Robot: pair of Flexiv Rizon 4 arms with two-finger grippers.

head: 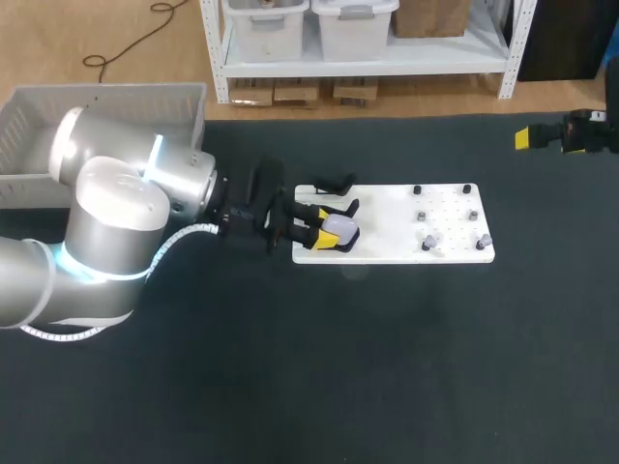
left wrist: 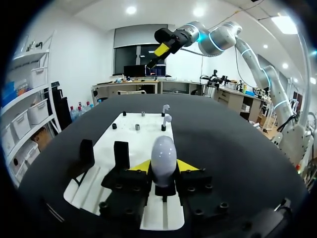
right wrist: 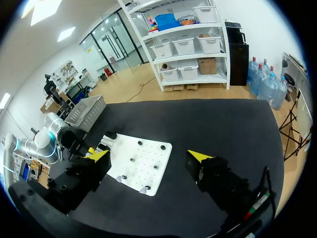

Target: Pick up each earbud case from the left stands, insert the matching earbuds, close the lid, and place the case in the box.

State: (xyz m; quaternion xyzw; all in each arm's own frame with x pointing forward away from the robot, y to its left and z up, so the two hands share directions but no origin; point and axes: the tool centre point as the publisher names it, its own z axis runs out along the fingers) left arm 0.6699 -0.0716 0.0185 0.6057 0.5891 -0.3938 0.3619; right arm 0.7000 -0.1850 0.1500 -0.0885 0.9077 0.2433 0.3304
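left hand [left wrist: 163, 167] clamped on the case [left wrist: 163, 153] at the board's [head: 406, 246] left end, looks set to lift | right hand [right wrist: 149, 155] wide open, parked far right, out of the way

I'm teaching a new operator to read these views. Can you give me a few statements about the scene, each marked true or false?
1. The left gripper has a finger on each side of the white earbud case. True.
2. The right gripper holds an earbud. False: it is open and empty, raised away from the white board.
3. The earbud case has its lid open. False: it looks closed, a smooth rounded shape.
4. Two earbuds stand on pegs at the board's end far from the left gripper. True.
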